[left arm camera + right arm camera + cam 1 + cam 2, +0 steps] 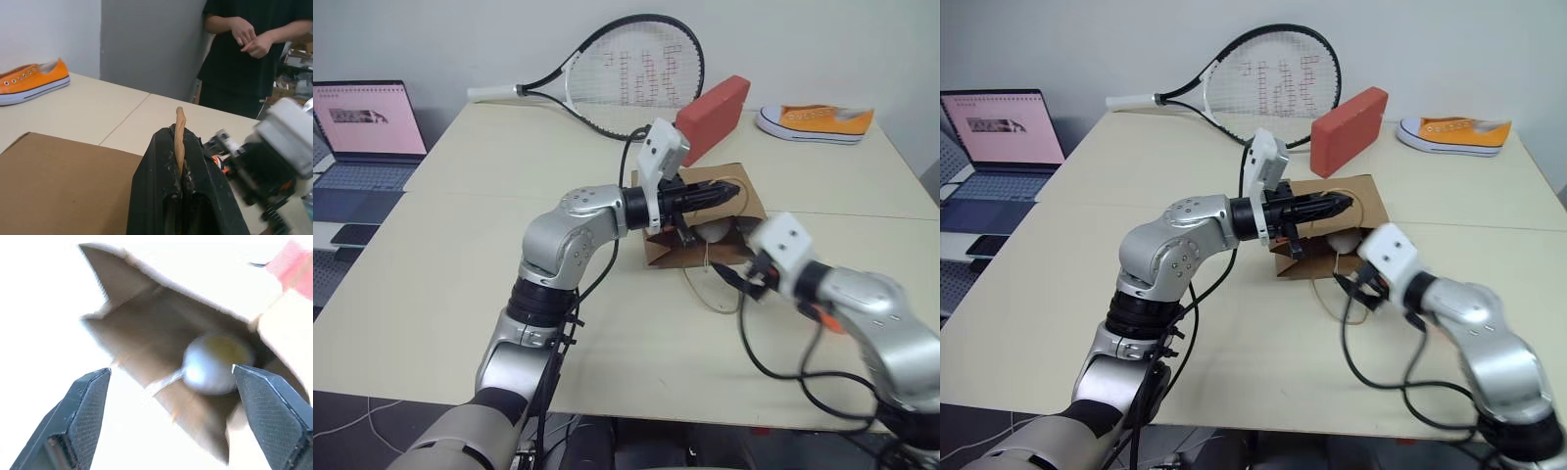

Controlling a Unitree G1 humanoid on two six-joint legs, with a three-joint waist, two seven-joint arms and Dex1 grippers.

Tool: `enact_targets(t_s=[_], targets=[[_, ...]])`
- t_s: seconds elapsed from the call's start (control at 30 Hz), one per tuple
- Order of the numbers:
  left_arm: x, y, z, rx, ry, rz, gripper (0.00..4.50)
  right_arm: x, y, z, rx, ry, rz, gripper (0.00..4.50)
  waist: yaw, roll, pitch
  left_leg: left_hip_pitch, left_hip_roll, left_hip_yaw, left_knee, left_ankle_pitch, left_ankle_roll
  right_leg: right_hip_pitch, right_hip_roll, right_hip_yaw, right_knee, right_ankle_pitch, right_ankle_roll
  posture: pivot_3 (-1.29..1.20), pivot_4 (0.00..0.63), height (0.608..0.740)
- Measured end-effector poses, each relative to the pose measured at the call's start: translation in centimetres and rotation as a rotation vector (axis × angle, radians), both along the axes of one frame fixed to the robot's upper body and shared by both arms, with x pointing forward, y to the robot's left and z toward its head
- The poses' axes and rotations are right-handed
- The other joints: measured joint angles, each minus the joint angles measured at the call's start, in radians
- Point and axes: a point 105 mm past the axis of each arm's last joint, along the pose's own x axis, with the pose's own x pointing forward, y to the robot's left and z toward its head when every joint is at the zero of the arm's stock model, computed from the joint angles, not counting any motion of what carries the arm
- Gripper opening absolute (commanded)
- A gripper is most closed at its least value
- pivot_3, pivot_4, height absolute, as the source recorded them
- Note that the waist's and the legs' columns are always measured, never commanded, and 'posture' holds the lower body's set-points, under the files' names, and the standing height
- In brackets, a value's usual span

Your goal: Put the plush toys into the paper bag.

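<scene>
The brown paper bag (751, 196) lies on its side mid-table, its mouth facing me. My left gripper (734, 194) reaches level across the top of the mouth and is shut on one tan cord handle (180, 122), lifting that edge. The white egg plush toy (215, 363) rests inside the bag, and through the mouth it also shows as a pale lump (713, 232). Just in front of the mouth, my right gripper (171, 369) is open with nothing between its fingers. The other cord handle (710, 290) lies looped on the table below the bag.
A red brick-shaped block (713, 116) stands just behind the bag. A tennis racket (626, 73) lies at the back, an orange-and-white sneaker (815, 121) at the back right. A laptop (367, 122) sits on a side table to the left. A person (244, 49) stands beyond the table.
</scene>
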Motion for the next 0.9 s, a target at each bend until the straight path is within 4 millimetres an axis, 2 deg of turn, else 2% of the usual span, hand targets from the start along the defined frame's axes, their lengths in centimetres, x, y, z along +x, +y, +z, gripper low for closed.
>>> enact_targets(t_s=[0.1,0.2,0.27,0.47,0.6,0.7,0.9], targets=[[-0.1,-0.1,-0.1,0.000,0.001,-0.005,0.00,-1.8,-2.9,0.5,-0.049,0.019,-0.055,4.14,0.001,0.000,0.000,0.000,0.000,0.001,0.000,0.000,0.000,0.000,0.000,0.000,0.000,0.000,0.000,0.00,0.150,0.740],[0.0,0.1,-0.4,0.006,0.004,0.002,0.00,-3.2,-6.9,-0.1,-0.075,0.059,-0.209,4.14,0.000,0.000,0.000,0.001,0.000,0.001,0.000,0.000,0.000,0.001,0.000,0.001,0.000,0.000,0.000,0.00,0.150,0.740],[0.1,0.3,-0.5,0.008,0.007,0.005,0.00,-4.0,-8.7,-1.1,-0.048,0.085,-0.292,4.14,-0.002,-0.001,0.000,0.001,0.001,0.002,0.000,0.000,0.000,0.001,0.000,0.001,0.000,0.000,0.000,0.00,0.150,0.740],[0.0,0.3,-0.4,0.005,-0.001,0.000,0.00,-4.4,-11.7,-3.8,0.052,0.132,-0.474,4.14,-0.003,0.000,0.000,0.001,0.000,0.004,0.002,0.000,0.000,0.001,0.000,0.003,0.000,0.000,0.000,0.00,0.150,0.740],[-0.1,0.2,-0.5,0.006,-0.003,-0.005,0.00,-3.7,-13.0,-5.4,0.119,0.158,-0.557,4.14,-0.004,0.000,0.000,0.002,0.000,0.004,0.002,0.000,0.000,0.001,0.000,0.003,0.001,0.000,0.000,0.00,0.150,0.740],[-0.1,0.2,-0.4,0.007,-0.004,-0.006,0.00,-2.9,-13.1,-6.3,0.142,0.171,-0.576,3.57,-0.004,0.000,0.000,0.002,0.000,0.004,0.001,0.000,0.000,0.001,0.000,0.003,0.001,0.000,0.000,0.00,0.150,0.740],[0.0,0.4,-0.5,0.011,-0.005,0.001,0.00,-2.3,-12.8,-6.9,0.148,0.183,-0.567,1.44,-0.003,0.000,0.000,0.001,0.000,0.003,0.001,0.000,0.000,0.001,0.000,0.003,0.000,0.000,0.000,0.00,0.150,0.740]])
